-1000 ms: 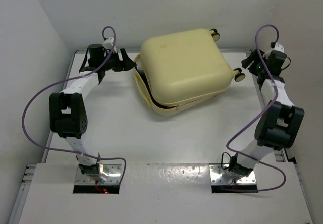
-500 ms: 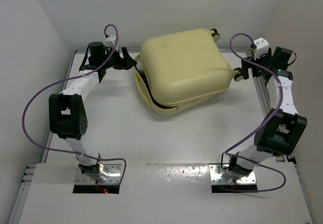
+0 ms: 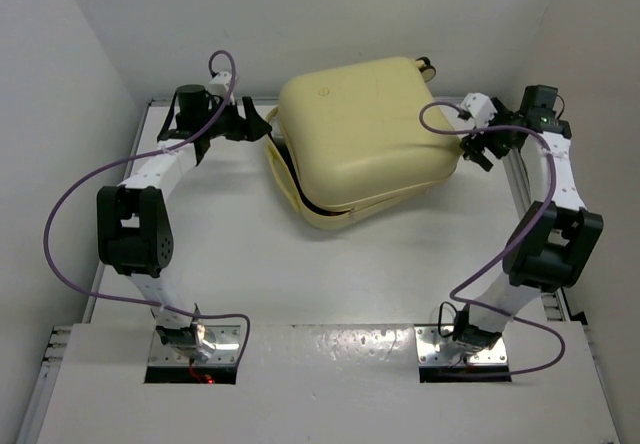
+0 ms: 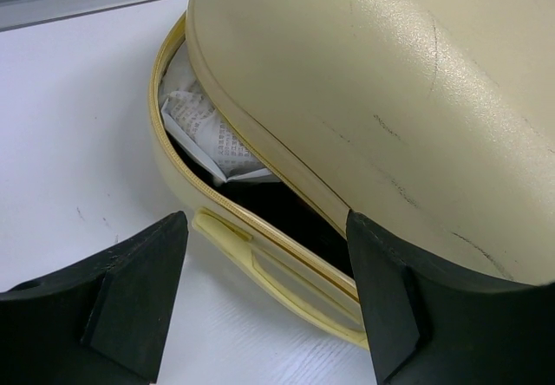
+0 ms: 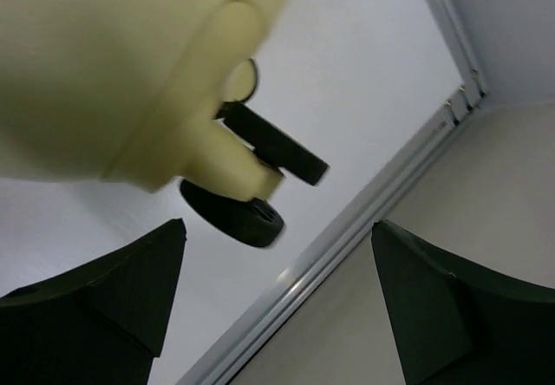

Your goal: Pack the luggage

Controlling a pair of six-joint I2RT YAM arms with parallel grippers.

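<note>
The suitcase (image 3: pixel 360 129) is pale yellow, and black inside. Its wheel (image 5: pixel 232 216) is black. The bundle (image 4: pixel 204 133) in it is white with tiny grey print. The bench (image 3: pixel 300 269) is white. The cables (image 3: pixel 48 232) are purple.

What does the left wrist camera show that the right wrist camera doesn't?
Only the left wrist view shows the luggage ajar, with white printed material and black lining in the gap, plus a side handle. Only the right wrist view shows black wheels. Both show cream shell, white table, and an open gripper: left gripper there, right gripper here.
</note>
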